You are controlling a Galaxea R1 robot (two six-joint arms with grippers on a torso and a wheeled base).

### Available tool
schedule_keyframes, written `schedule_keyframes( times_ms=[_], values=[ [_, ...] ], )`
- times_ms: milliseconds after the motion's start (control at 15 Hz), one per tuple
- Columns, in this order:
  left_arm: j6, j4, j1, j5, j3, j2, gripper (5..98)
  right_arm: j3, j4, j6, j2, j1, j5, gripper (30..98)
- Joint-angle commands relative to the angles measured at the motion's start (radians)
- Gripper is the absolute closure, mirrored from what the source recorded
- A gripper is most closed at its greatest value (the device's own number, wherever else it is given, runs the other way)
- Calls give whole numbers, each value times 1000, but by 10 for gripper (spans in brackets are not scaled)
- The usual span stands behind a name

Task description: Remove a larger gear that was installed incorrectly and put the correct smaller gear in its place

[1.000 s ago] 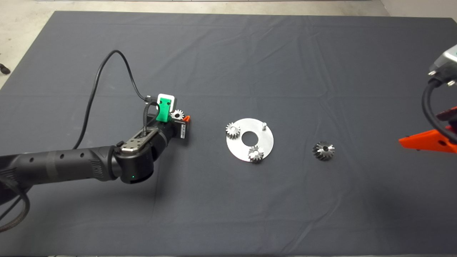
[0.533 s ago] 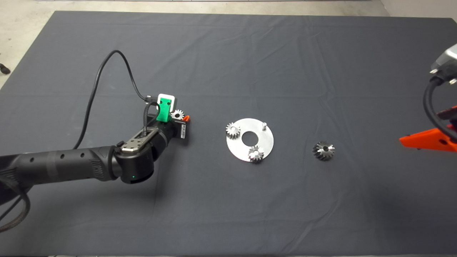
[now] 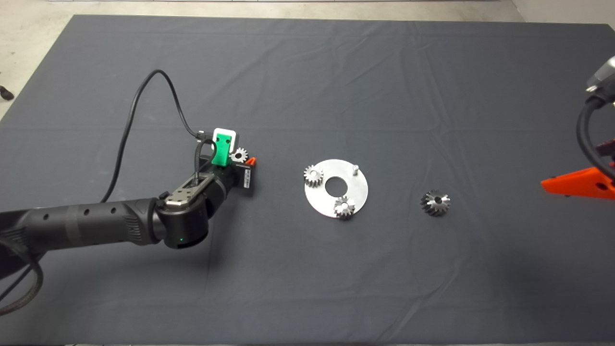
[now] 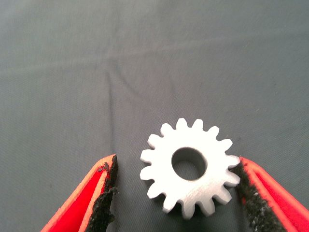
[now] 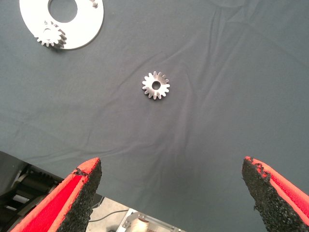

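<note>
The smaller gear (image 3: 239,154), a bright silver spur gear, lies flat on the mat left of the round silver plate (image 3: 359,192). My left gripper (image 3: 241,159) is down around it. In the left wrist view the smaller gear (image 4: 190,166) sits between the fingers of the left gripper (image 4: 176,191). One pad (image 4: 248,188) touches a tooth and the other pad (image 4: 104,193) stands apart. The larger gear (image 3: 436,202), dark with slanted teeth, lies on the mat right of the plate and shows in the right wrist view (image 5: 156,85). My right gripper (image 5: 176,193) is open and empty at the right edge.
The plate carries two small spur gears (image 3: 313,175) (image 3: 344,206) and a bare upright pin (image 3: 355,168); its centre has a large hole. The left arm's black cable (image 3: 139,101) loops over the mat behind the arm. The mat's edge and floor show in the right wrist view.
The right gripper has drawn back a little toward the right edge. The left arm has shifted slightly over the smaller gear. The gears and plate have not moved.
</note>
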Motion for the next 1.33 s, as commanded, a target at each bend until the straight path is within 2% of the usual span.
schedule_keyframes(
  times_ms=[0,267,400,667,733,933,1000,1267],
  values=[
    [4,21,-2,4,-4,1,439,-7,30,7,1,23,-34,512],
    [8,24,-2,4,-4,9,479,-7,30,7,1,23,-34,512],
    [7,24,-4,4,-4,18,536,-7,30,7,1,23,-34,512],
    [10,24,-2,4,-7,27,537,-7,30,7,1,23,-34,512],
    [10,24,-2,4,-7,27,574,-7,30,7,1,23,-34,512],
    [10,24,-2,4,-7,27,589,-7,30,7,1,23,-34,512],
    [11,24,-2,4,-7,29,624,-7,30,7,1,23,-34,512],
    [16,29,-4,7,-22,38,645,-7,30,7,1,23,-34,512]
  ],
)
